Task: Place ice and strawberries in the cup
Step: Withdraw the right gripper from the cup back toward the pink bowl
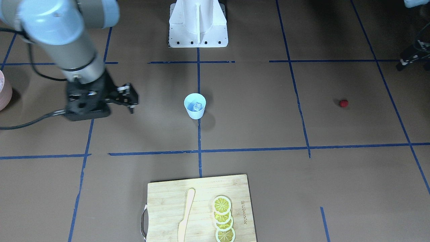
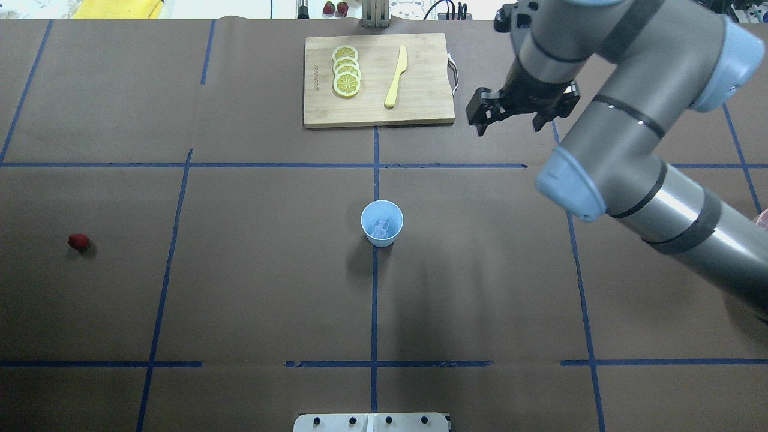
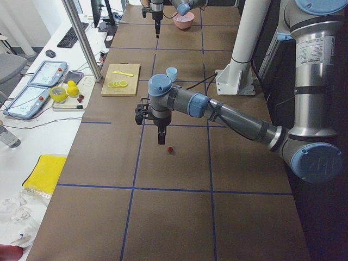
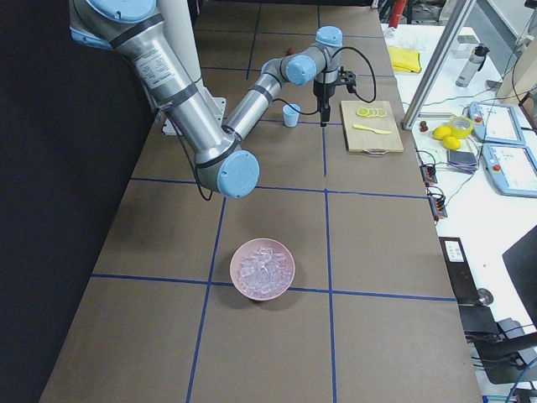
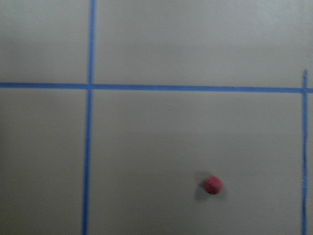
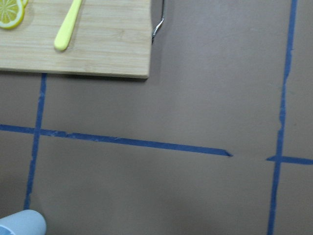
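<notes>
While one ice cube (image 1: 199, 106) already sits inside the pale blue cup (image 1: 195, 115) at the middle of the table (image 2: 270, 288), the lone strawberry (image 2: 78, 242) lies on the bare surface far out toward the robot's left end, well apart from the cup. From my remote station I judge the ice half of the job begun and the berry half not yet done.

The left gripper (image 3: 161, 137) hangs point-down over the berry's patch of table, clearly the nearer of the two. The right gripper (image 1: 127, 99) hovers on the other side of the cup, well apart from the fruit. Both pairs of jaws are wide open. Neither wrist camera shows its own fingers, and neither gripper appears to hold anything.

What the pickup turns on shows in the left wrist view: the berry sits small and off-centre, toward the lower right, not under the middle of the frame. In my judgement the left arm must shift that way before it descends. The berry reads as roundish, with no long axis I can make out, so jaw rotation should matter little. More ice waits in the pink bowl (image 4: 241, 254) at the table's right end.
</notes>
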{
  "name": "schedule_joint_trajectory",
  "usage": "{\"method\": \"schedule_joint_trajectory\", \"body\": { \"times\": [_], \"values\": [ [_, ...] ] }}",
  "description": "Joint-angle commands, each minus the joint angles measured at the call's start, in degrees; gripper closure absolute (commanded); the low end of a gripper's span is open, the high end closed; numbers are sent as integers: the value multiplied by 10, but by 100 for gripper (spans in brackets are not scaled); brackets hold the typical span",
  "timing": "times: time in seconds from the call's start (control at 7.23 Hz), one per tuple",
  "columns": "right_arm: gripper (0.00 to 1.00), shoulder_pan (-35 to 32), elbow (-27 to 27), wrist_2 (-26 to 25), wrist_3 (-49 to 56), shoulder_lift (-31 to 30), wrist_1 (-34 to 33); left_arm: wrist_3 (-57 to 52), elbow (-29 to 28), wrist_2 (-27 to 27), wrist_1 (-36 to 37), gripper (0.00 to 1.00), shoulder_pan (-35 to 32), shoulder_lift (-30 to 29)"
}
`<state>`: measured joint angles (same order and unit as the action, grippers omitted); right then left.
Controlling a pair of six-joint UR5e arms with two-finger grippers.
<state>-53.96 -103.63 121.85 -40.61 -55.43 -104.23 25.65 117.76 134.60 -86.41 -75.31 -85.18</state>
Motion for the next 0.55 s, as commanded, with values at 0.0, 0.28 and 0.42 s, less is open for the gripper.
{"method": "schedule_joint_trajectory", "body": {
  "times": [0.0,0.28,0.42],
  "values": [
    [0,-81,-5,29,145,-71,1,145,8,-55,-115,0,89,33],
    [0,-141,-5,71,224,-109,1,242,-38,-122,-232,2,168,43],
    [0,-157,-5,78,252,-126,2,290,-83,-138,-311,3,196,42]
  ]
}}
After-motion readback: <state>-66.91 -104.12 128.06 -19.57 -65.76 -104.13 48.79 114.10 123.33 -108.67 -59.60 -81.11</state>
